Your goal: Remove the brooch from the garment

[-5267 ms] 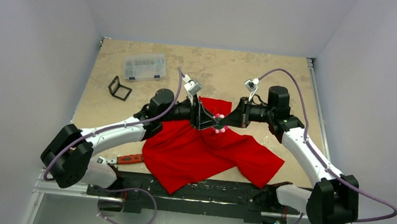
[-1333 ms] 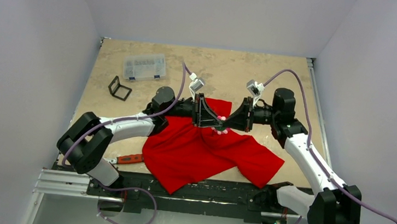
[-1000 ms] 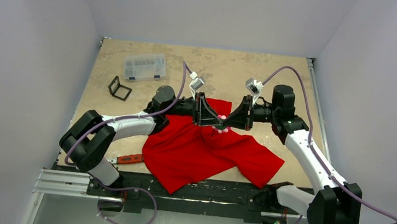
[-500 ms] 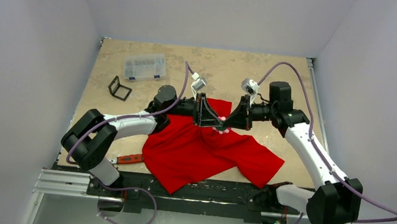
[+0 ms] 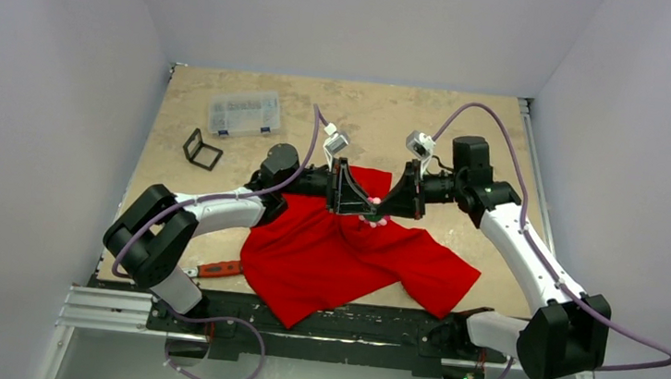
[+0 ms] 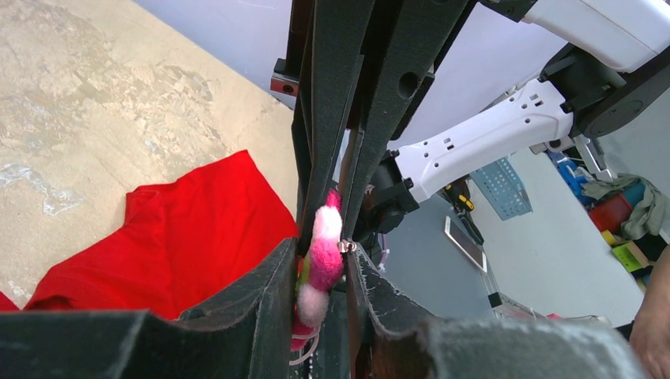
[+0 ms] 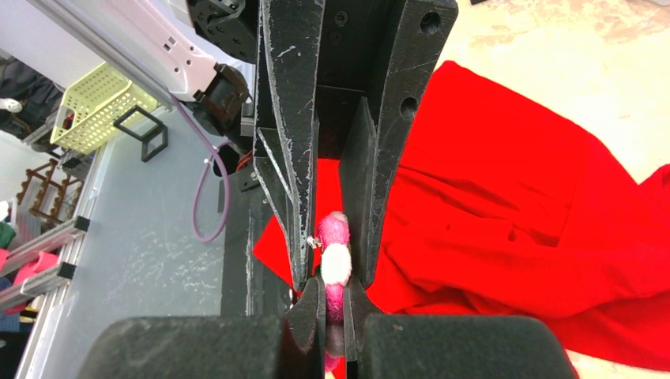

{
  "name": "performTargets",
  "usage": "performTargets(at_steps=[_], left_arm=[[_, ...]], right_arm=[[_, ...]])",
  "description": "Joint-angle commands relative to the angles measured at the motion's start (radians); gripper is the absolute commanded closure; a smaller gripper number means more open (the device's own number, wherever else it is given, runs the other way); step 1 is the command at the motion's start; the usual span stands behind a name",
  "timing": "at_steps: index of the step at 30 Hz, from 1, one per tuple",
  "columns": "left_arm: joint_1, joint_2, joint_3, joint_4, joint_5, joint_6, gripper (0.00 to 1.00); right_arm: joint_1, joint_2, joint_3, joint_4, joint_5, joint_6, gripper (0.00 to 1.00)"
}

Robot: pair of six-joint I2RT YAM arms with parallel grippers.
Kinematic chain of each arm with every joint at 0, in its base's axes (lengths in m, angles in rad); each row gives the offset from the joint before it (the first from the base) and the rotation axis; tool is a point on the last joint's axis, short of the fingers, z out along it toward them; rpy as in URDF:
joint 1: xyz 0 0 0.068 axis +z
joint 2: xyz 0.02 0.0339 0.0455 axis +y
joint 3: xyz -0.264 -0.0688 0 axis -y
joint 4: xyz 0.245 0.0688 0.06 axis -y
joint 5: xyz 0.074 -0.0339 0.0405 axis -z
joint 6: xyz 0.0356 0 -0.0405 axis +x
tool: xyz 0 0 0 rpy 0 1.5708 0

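Brooch unpinned. Clamping brooch (image 7: pixel 336 264) with left pincer (image 6: pixel 320 264), pinching it tight with right pincer (image 7: pixel 332 292) from the opposite side, tip to tip. Holding it up over far part of shirt (image 5: pixel 344 255). Pin clear of cloth. Next, probably: let go with left pincer, keep hold of brooch with right.

Beige stone-look table (image 5: pixel 469 119), red garment (image 5: pixel 334 259) spread near front, clear organiser box (image 5: pixel 244 112), black frame (image 5: pixel 202 150), red-handled tool (image 5: pixel 217 269)
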State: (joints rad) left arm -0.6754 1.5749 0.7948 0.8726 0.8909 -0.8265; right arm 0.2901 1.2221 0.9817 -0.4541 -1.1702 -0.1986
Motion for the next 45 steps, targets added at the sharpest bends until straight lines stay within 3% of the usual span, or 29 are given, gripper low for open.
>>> performTargets(at_steps=[1,9,17,24,33,37,45], left_arm=[[-0.017,-0.009,0.02,0.012,-0.068,0.031,0.99],[-0.018,-0.023,0.009,0.002,-0.076,0.045,0.96],[-0.011,-0.049,-0.007,-0.01,-0.07,0.054,0.83],[0.02,-0.089,-0.03,-0.018,-0.035,0.049,0.57],[0.054,-0.158,-0.057,-0.072,-0.022,0.089,0.41],[0.092,-0.218,-0.081,-0.144,-0.02,0.131,0.4],[0.134,-0.266,-0.07,-0.262,-0.001,0.231,0.51]], right_arm=[[0.045,0.001,0.033,0.091,-0.087,0.052,1.0],[0.045,0.011,0.04,0.073,-0.088,0.04,1.0],[0.044,0.02,0.041,0.08,-0.091,0.044,1.0],[0.018,0.03,0.018,0.143,-0.082,0.1,1.0],[0.006,0.062,0.036,0.179,-0.091,0.123,1.0],[0.006,0.05,0.04,0.225,-0.097,0.164,1.0],[0.007,0.03,0.036,0.331,-0.113,0.278,1.0]])
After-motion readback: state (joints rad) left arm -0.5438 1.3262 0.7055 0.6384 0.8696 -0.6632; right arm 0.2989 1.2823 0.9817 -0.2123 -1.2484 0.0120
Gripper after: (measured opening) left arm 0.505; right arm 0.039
